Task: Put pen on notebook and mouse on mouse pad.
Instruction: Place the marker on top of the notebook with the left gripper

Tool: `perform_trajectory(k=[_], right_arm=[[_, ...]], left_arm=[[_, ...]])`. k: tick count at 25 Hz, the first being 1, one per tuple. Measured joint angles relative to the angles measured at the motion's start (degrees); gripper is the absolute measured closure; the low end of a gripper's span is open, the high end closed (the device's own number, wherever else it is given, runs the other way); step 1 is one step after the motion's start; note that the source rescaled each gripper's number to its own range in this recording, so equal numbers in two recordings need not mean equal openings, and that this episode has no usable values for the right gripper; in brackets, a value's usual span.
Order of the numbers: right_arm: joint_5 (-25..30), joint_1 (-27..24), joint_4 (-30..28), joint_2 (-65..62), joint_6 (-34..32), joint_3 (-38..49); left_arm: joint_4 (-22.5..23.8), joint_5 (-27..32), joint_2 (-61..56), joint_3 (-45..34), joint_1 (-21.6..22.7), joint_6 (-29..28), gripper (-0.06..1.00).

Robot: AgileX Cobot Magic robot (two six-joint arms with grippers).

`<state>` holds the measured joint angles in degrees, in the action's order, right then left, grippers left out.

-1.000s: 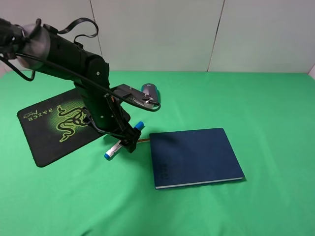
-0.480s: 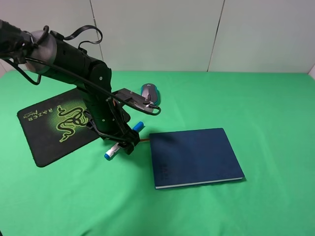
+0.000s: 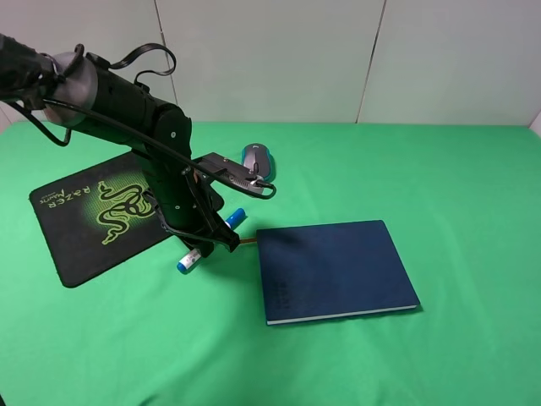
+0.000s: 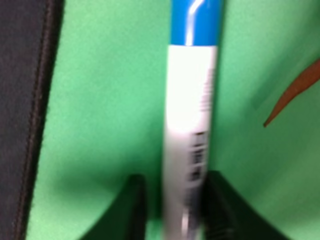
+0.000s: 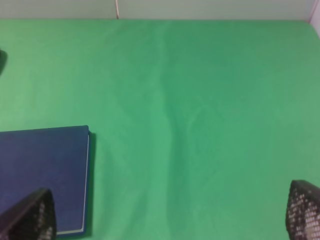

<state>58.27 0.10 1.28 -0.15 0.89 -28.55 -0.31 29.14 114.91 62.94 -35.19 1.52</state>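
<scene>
The pen (image 3: 188,261) lies on the green cloth between the mouse pad (image 3: 84,216) and the notebook (image 3: 334,269); only its blue cap, blue end and part of its white barrel show past my left gripper (image 3: 211,240). In the left wrist view the white barrel of the pen (image 4: 192,125) sits tightly between the two black fingers (image 4: 132,207), my left gripper (image 4: 175,212) shut on it. The mouse (image 3: 258,157) rests on the cloth behind the arm, off the pad. My right gripper (image 5: 167,217) stands open over bare cloth beside the notebook (image 5: 42,175).
The notebook's brown ribbon (image 4: 295,90) points toward the pen. The mouse pad's edge (image 4: 22,100) runs close along the pen's other side. Green cloth covers the whole table, with a white wall behind.
My left arm has dropped lower over the pen and its fingers have come in around the barrel. The pen's blue end has shifted slightly. Mouse and notebook have not moved.
</scene>
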Motion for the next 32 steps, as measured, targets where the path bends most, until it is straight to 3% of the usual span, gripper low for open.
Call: perform_trajectory(k=[2,17,24,32], right_arm=[[0.0,0.0,0.0,0.0,0.0,0.0],[0.0,0.0,0.1,0.0,0.0,0.0],[0.0,0.0,0.1,0.0,0.0,0.0],[0.0,0.0,0.1,0.0,0.0,0.0]], left_arm=[[0.0,0.1,0.0,0.1,0.0,0.0,0.94],[0.0,1.8,-2.8,0.8,0.0,-0.7,0.94],[0.3,10.2,-5.5,4.5,-0.1,-1.0,0.94],[0.3,22.9,-6.5,14.7,-0.1,-1.0,0.94]])
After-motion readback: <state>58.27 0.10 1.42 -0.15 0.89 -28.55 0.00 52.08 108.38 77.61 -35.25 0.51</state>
